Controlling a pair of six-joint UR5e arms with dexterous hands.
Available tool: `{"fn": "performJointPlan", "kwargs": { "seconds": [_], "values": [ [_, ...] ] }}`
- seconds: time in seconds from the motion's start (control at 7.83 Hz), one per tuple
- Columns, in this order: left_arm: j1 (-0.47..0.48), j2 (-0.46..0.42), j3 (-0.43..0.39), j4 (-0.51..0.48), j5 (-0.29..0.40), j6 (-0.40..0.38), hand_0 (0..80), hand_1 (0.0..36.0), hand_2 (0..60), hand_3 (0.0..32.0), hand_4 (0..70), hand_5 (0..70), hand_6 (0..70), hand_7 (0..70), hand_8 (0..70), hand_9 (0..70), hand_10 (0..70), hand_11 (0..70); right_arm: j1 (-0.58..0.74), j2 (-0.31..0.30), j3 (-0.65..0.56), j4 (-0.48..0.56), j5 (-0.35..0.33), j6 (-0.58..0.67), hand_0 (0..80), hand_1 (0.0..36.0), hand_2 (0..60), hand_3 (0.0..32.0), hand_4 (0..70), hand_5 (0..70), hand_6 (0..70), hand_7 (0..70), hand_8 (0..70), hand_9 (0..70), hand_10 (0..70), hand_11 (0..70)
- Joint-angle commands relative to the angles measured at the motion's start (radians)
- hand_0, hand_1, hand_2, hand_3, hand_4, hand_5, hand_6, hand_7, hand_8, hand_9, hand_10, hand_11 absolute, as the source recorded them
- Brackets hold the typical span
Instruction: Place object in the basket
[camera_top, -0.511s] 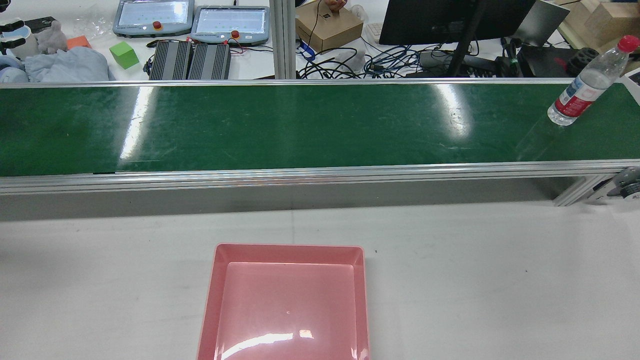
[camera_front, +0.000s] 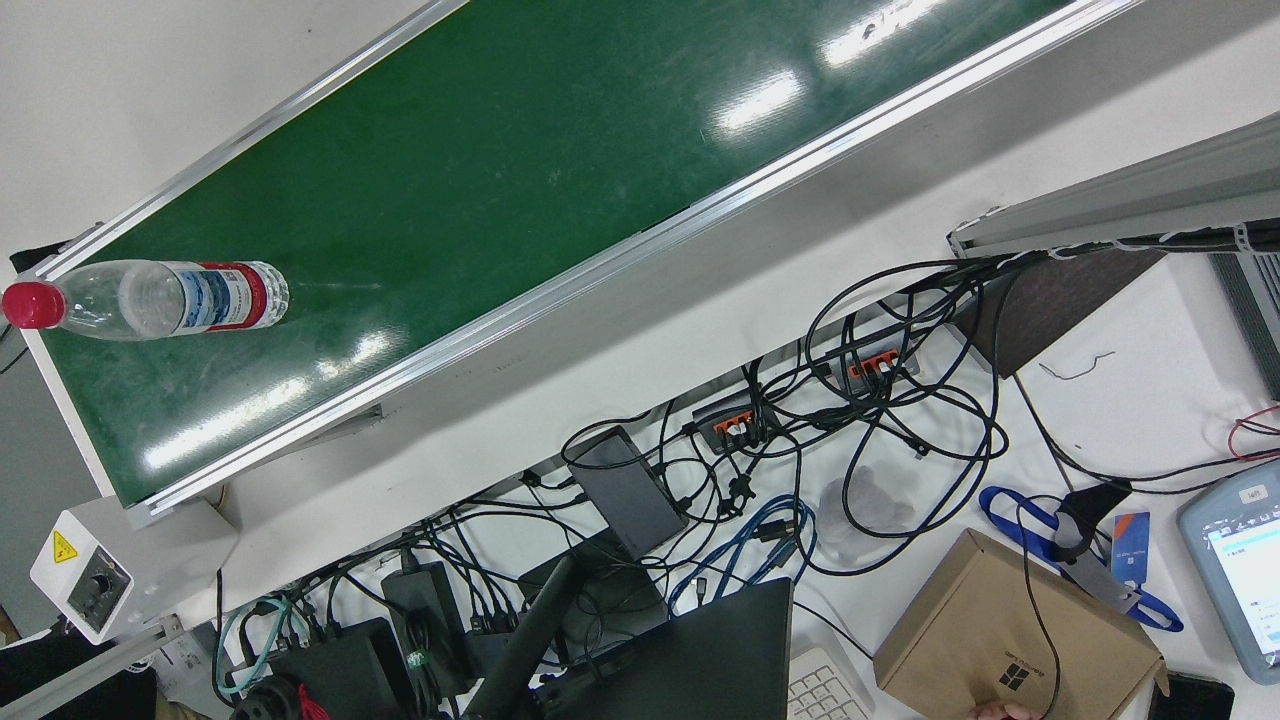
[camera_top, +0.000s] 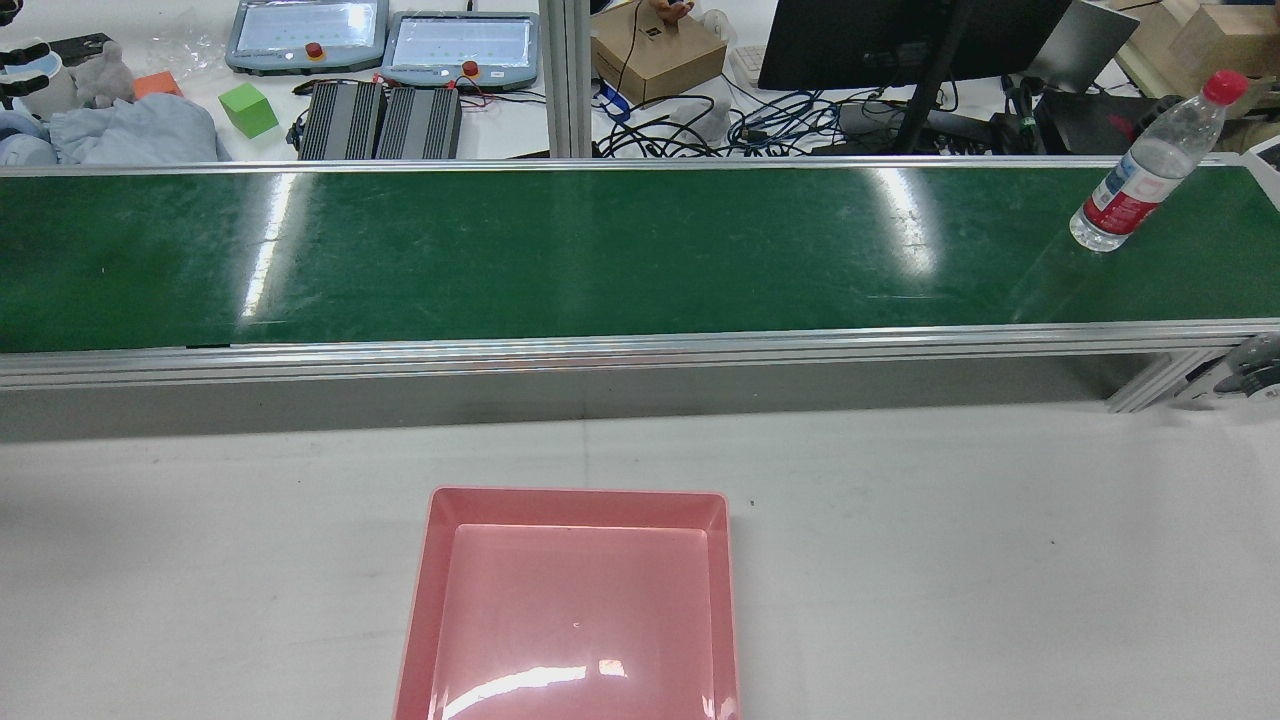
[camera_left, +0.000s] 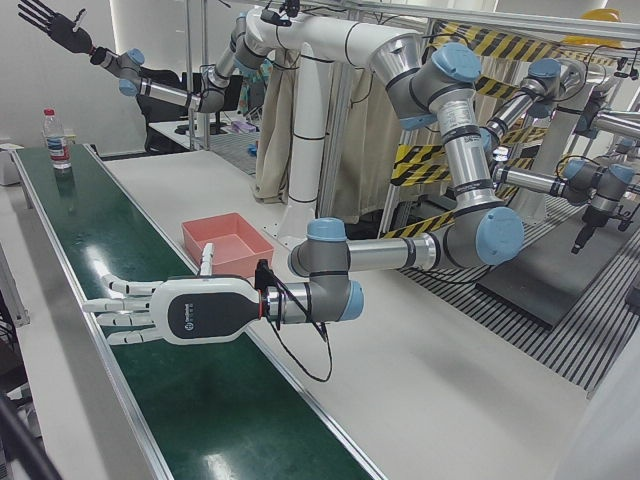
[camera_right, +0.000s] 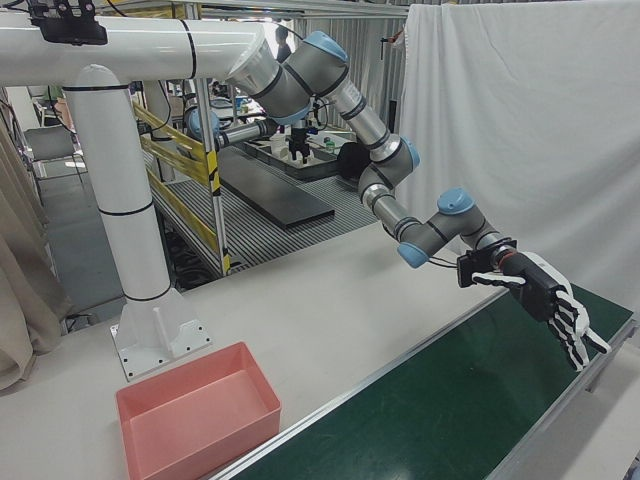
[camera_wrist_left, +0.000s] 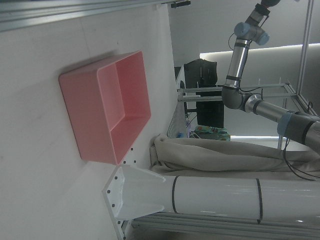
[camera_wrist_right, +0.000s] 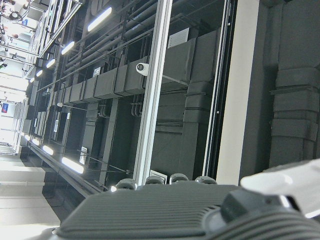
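A clear water bottle (camera_top: 1130, 175) with a red cap and red label stands upright near the right end of the green conveyor belt (camera_top: 600, 250); it also shows as the bottle (camera_front: 170, 297) and, far off, the bottle (camera_left: 57, 140). The empty pink basket (camera_top: 575, 505) sits on the white table in front of the belt, seen too as the basket (camera_right: 200, 440) and basket (camera_wrist_left: 85, 115). My left hand (camera_left: 170, 310) hovers flat over the belt's other end, open, fingers spread. My right hand (camera_right: 550, 300) is raised above the bottle's end, open and empty; that same right hand (camera_left: 55, 25) shows high over the bottle.
Aluminium rails edge the belt, and a grey control box (camera_front: 85, 575) stands at its end. Beyond the belt is a desk with cables, a monitor, teach pendants (camera_top: 460, 45) and a cardboard box (camera_top: 655, 50) touched by a person's hand. The arms' white pedestal (camera_right: 125, 240) stands behind the basket.
The bottle has moved a little to the left along the belt, still upright. The basket has not moved.
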Motion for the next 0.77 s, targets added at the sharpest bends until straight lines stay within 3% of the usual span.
{"fn": "performJointPlan", "kwargs": {
  "seconds": [0.0,0.64],
  "values": [
    [-0.001,0.000,0.000,0.000,0.000,0.000,49.9,0.0,0.0,10.2,0.0,29.8,4.7,1.8,10.3,12.1,7.4,11.4,0.000,0.000,0.000,0.000,0.000,0.000,0.0,0.0,0.0,0.0,0.0,0.0,0.0,0.0,0.0,0.0,0.0,0.0],
    [-0.001,0.000,0.000,0.000,0.000,0.000,50.5,0.0,0.0,9.2,2.3,30.4,5.8,2.3,12.0,12.7,8.2,12.5,0.000,0.000,0.000,0.000,0.000,0.000,0.0,0.0,0.0,0.0,0.0,0.0,0.0,0.0,0.0,0.0,0.0,0.0]
  ]
}}
